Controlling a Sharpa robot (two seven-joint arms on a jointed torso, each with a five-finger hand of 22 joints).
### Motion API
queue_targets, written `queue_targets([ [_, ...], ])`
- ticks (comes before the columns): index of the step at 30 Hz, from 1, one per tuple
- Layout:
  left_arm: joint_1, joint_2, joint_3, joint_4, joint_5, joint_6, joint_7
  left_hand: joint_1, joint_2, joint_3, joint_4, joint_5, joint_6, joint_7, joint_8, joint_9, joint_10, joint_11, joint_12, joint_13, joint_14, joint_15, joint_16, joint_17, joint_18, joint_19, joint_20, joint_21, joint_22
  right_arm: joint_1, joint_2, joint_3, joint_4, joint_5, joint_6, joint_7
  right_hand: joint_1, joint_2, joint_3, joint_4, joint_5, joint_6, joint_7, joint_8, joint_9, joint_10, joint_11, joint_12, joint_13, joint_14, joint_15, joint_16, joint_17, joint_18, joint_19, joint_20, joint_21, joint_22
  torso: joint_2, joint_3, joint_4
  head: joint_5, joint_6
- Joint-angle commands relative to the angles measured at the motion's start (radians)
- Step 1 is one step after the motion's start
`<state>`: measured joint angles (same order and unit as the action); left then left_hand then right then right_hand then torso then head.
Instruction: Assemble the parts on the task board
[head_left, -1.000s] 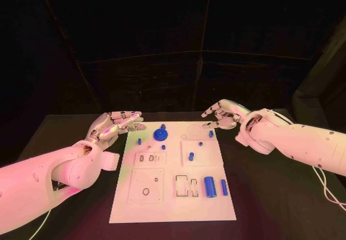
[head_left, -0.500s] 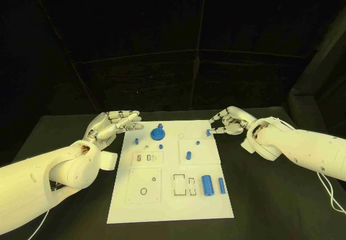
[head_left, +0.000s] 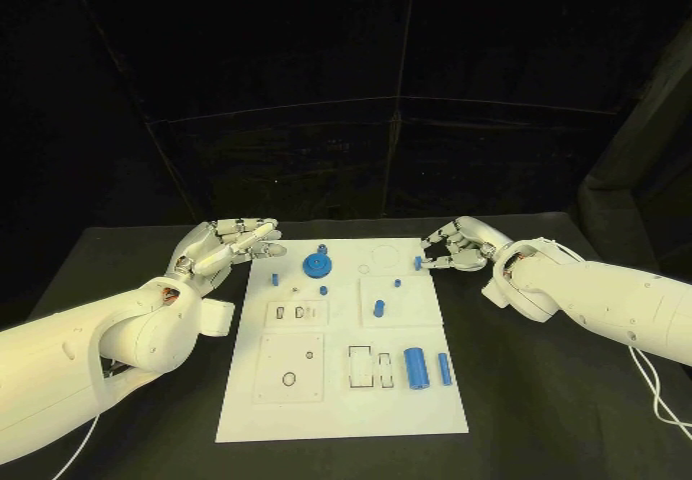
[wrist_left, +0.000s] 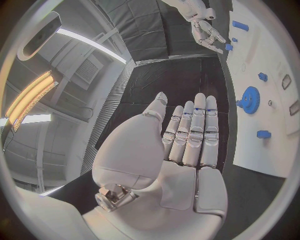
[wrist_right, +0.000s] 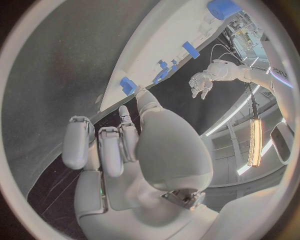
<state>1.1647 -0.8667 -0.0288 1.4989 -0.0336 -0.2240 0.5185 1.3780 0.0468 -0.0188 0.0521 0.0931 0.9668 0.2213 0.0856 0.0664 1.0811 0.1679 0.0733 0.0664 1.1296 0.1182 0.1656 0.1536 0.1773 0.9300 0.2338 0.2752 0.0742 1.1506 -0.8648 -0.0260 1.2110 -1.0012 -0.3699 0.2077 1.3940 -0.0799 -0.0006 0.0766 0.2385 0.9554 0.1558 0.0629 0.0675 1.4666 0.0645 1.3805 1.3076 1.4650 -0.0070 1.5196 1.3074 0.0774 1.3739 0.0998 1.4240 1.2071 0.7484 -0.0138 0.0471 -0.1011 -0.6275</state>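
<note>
The right hand (head_left: 459, 246), fingers curled and holding nothing, sits just beside the small blue peg (head_left: 418, 264) at the task board (head_left: 340, 420) edge, nearer than the open left hand (head_left: 231, 246).

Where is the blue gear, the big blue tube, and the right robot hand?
blue gear (head_left: 319, 266), head view, its toothed disc.
big blue tube (head_left: 417, 368), head view, mid-body.
right robot hand (head_left: 457, 245), head view, its knuckles.

My left hand (wrist_left: 181, 150) looks like smooth off-white plastic with a soft sheen, and my right hand (wrist_right: 125, 155) has the same finish. The board (head_left: 346, 400) is plain matt white, probably plastic. The blue gear (head_left: 317, 266) looks like smooth plastic. The table (head_left: 548, 400) is dull matt black.
</note>
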Motion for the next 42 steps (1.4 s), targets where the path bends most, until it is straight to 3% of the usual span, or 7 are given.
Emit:
queue_targets([
  [1,0.001,0.002,0.001,-0.001,-0.004,0.013,0.007,-0.001,0.009,0.002,-0.006,-0.006,0.008,0.0,-0.005,0.001,0.005,-0.003,-0.002,0.0,0.005,-0.002,-0.005,0.001,0.008,0.007,-0.003,-0.005,-0.001,0.001,0.009,0.0,-0.009,0.002,0.02,0.011,0.016,0.003,0.002,-0.008,0.004,-0.008,0.002,0.001,-0.001,0.001,0.004,-0.004,0.108,0.075,0.001,-0.003,0.119,-0.002,-0.004,0.002,-0.003,0.0,0.0,-0.0007,-0.0012,0.001,-0.001],
  [21,0.001,0.003,0.0,-0.005,-0.004,0.012,0.006,-0.001,0.009,0.002,-0.007,-0.006,0.008,0.0,-0.005,0.001,0.005,-0.003,-0.003,0.0,0.006,-0.002,-0.006,0.001,0.008,0.007,-0.003,-0.005,-0.001,-0.005,0.046,0.0,-0.045,-0.031,0.061,0.002,0.028,0.025,0.01,-0.034,-0.017,0.014,-0.002,0.009,0.003,0.003,0.001,-0.002,0.109,0.077,-0.001,0.0,0.128,-0.003,-0.001,0.001,-0.002,0.003,-0.001,0.0001,-0.0011,0.005,-0.008],
  [42,0.001,0.003,0.0,-0.007,-0.004,0.012,0.005,-0.001,0.009,0.002,-0.007,-0.006,0.008,0.0,-0.005,0.001,0.005,-0.003,-0.003,0.0,0.006,-0.002,-0.006,0.001,0.008,0.007,-0.003,-0.005,-0.001,-0.005,0.056,0.001,-0.054,-0.076,0.067,-0.029,0.014,0.066,0.035,-0.058,-0.029,0.108,-0.028,0.049,0.01,0.014,-0.022,0.012,0.122,0.078,-0.02,0.001,0.135,-0.004,0.005,-0.015,0.001,0.012,-0.001,0.0007,-0.001,0.003,-0.01],
])
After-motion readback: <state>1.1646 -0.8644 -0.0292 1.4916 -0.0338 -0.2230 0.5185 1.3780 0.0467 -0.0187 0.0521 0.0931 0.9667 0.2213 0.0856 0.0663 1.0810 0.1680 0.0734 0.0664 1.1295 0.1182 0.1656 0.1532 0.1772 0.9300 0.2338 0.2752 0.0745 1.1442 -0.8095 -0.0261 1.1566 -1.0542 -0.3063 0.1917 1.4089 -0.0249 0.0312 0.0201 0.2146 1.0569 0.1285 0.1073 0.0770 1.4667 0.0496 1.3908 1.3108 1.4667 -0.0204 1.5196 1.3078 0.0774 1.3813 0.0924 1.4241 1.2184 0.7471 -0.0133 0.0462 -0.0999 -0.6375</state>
